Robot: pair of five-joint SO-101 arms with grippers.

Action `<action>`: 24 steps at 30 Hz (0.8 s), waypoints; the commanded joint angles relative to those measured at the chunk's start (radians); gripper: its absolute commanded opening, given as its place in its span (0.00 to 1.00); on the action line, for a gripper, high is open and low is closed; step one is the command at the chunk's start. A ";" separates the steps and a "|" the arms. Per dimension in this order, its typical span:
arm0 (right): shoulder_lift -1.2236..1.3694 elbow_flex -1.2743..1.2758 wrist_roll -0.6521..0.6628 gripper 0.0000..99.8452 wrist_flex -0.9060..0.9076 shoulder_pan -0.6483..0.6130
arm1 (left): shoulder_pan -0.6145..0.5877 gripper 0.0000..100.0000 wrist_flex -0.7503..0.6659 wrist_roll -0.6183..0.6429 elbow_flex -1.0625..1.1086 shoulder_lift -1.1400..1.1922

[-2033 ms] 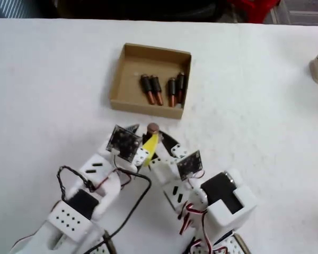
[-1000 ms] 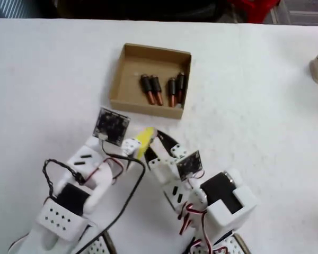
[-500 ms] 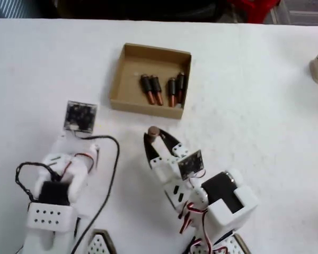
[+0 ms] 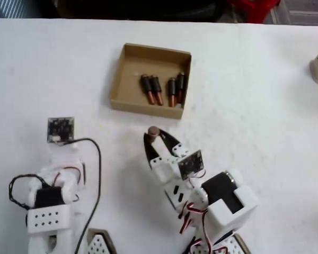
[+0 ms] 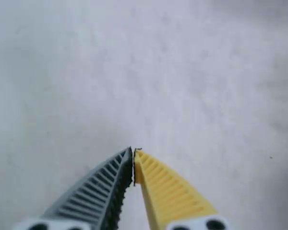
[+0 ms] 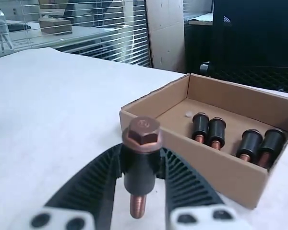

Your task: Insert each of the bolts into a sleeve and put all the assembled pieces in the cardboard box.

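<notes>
The right pincer (image 6: 140,160) grasps the sleeved bolt (image 6: 141,132) upright, just at 6 o'clock of the box (image 4: 143,108). I would lift it over the near wall toward 12 and release it low, beside the four pieces (image 4: 147,85). The left pincer (image 5: 133,158) is clenched and empty over the table (image 5: 134,57).

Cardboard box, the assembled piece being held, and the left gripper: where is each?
cardboard box (image 4: 130,71), high view, bare floor.
assembled piece (image 6: 140,170), right wrist view, its black sleeve.
left gripper (image 5: 134,153), left wrist view, between the shut fingertips.
</notes>
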 commanded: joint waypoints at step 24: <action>-0.305 -0.011 -0.003 0.02 0.220 0.061 | -0.061 0.03 0.247 -0.009 0.147 -0.467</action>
